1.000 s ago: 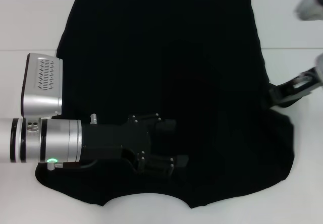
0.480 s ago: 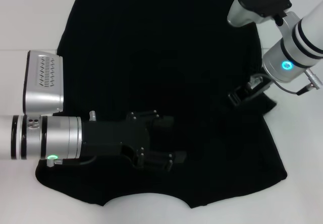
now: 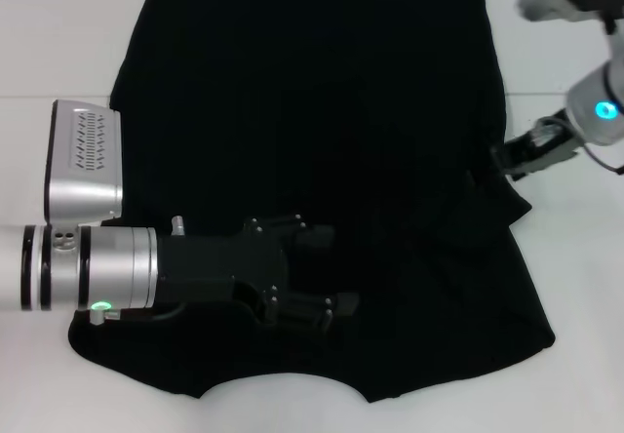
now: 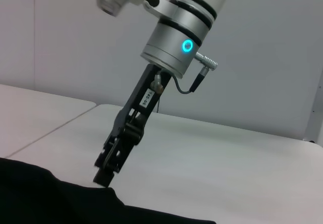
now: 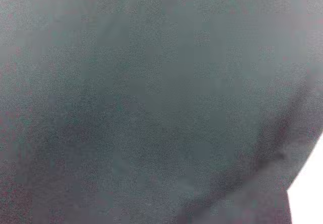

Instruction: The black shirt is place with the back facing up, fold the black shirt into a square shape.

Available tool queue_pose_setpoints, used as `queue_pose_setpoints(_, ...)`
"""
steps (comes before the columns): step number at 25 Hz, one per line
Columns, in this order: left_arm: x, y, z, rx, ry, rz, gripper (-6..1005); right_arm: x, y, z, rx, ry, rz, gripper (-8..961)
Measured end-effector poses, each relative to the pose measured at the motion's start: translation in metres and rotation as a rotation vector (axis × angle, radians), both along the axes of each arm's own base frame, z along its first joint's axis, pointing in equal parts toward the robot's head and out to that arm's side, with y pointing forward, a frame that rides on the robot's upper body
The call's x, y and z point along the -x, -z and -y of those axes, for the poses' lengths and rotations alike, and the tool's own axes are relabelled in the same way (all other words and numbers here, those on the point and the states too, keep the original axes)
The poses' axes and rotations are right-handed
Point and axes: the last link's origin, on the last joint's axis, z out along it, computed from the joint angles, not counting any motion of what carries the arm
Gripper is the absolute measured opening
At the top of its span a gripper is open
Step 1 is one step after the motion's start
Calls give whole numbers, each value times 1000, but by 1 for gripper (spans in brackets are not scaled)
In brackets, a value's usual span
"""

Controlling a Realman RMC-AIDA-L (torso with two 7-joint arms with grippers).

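Observation:
The black shirt (image 3: 312,111) lies flat on the white table, plain side up, with its neckline toward the near edge. Its right sleeve (image 3: 487,204) is folded inward over the body. My left gripper (image 3: 331,272) rests low over the near middle of the shirt, open, its two fingers spread with only cloth under them. My right gripper (image 3: 512,155) hangs at the shirt's right edge, tip down. In the left wrist view the right gripper (image 4: 107,171) touches the edge of the shirt (image 4: 50,199). Dark cloth of the shirt (image 5: 151,108) fills the right wrist view.
The white table (image 3: 58,23) shows bare strips to the left, right and front of the shirt. A seam runs across the table (image 3: 556,97) on both sides. My left forearm (image 3: 88,267) lies across the shirt's left sleeve area.
The right gripper swept inward over the shirt, then drew back to the right edge. The right sleeve, spread outward a second ago, now lies folded in. The left arm has not moved.

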Motion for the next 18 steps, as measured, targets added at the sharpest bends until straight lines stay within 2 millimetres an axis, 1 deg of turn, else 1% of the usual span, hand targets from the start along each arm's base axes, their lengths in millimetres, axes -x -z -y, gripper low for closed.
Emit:
queue_pose_setpoints(2,0,0,0,0,0,0,919,-15,-7,1,-32,45,-21,577)
queue_pose_setpoints(5,-1,1,0,1,1,1,919,-34,-11,5,-63,98,-42,725)
queue_pose_setpoints(8,-1,1,0,3,4,1,919,-50,-10,8,-91,138,-57,775)
queue_pose_setpoints(11,-2,1,0,4,6,-1,919,-58,-7,9,-108,148,-58,825)
queue_pose_setpoints(18,-2,1,-1,4,7,-1,919,-62,3,8,-141,135,-61,824)
